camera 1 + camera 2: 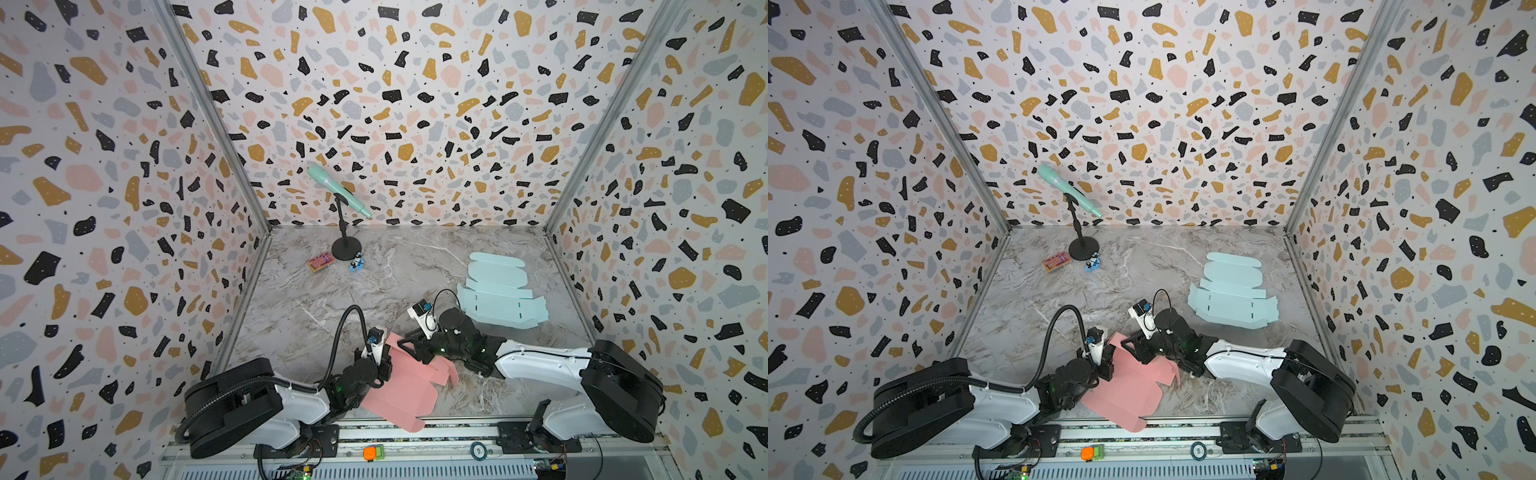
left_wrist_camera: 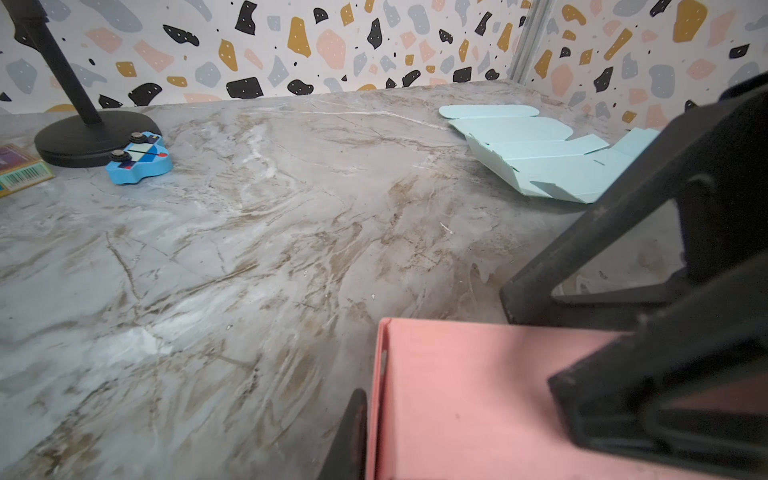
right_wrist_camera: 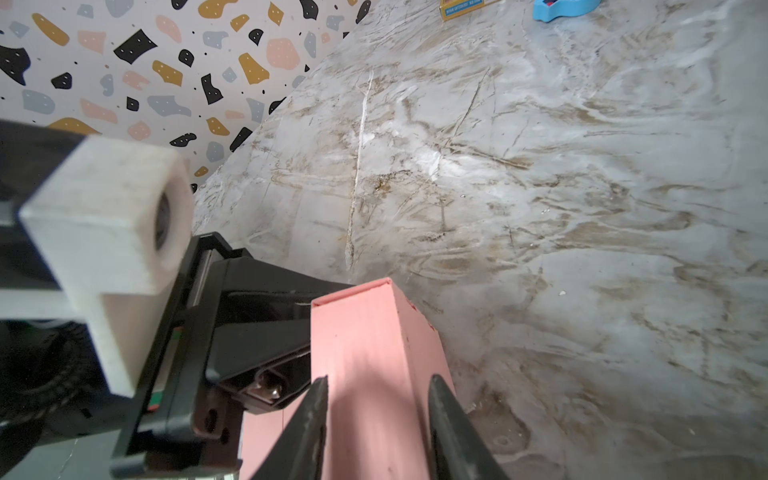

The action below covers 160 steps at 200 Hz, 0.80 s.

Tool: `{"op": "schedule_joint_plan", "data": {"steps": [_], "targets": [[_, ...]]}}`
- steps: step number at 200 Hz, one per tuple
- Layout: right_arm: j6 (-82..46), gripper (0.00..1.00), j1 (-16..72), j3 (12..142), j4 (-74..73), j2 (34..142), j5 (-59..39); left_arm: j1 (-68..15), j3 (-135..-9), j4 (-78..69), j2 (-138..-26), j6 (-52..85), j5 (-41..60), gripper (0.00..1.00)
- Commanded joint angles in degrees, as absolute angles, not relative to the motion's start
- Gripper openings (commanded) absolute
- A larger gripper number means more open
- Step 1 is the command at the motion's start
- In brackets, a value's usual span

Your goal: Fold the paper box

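The pink box (image 1: 399, 386) lies half-folded at the near edge of the table (image 1: 311, 299), between the two arms, and its near flap overhangs the front rail (image 1: 457, 428). Its long axis runs near to far, with the far end leaning slightly left. Side flaps splay out to the right. At its far-left part a wall stands raised.

The left gripper (image 1: 387, 368) pinches that wall with its jaws narrow. In the left wrist view one finger (image 2: 353, 432) sits against the outside of the wall, and the other is hidden behind it.

Just beyond, the right gripper (image 3: 378, 379) reaches across from the right. Its fingers (image 3: 316, 415) stand either side of the same wall, set about as wide as the wall. Whether they press it, I cannot tell.

Farther back on the right, a pale blue sheet (image 1: 498, 299) lies flat. At the far left are a card pack (image 1: 320, 262), a toy (image 1: 356, 264) and a mic stand (image 1: 344, 245).
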<state>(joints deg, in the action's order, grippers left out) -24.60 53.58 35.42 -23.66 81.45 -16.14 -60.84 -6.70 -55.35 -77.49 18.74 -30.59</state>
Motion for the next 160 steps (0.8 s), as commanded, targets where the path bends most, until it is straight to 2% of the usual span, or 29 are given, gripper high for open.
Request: {"op": "schedule_joint_plan", "data": {"steps": [1,60,113,160], "targets": [[-25.7,0.38,53.7,34.3,-23.5,81.5,-18.1,-61.0,-7.9,-59.5,-78.3,18.3,-33.0,0.11],[-29.4,0.33,54.6,31.9,-28.9,81.8,-21.7,-61.0,-7.8,-60.3,-79.8,17.9,-33.5,0.07],[-28.7,0.32,54.8,32.7,-25.3,81.5,-16.6,-61.0,-6.6,-61.2,-81.5,16.5,-33.0,0.15],[-28.6,0.31,54.8,33.1,-24.0,81.6,-15.2,-61.0,-5.0,-64.3,-84.4,17.5,-33.6,0.19]]}}
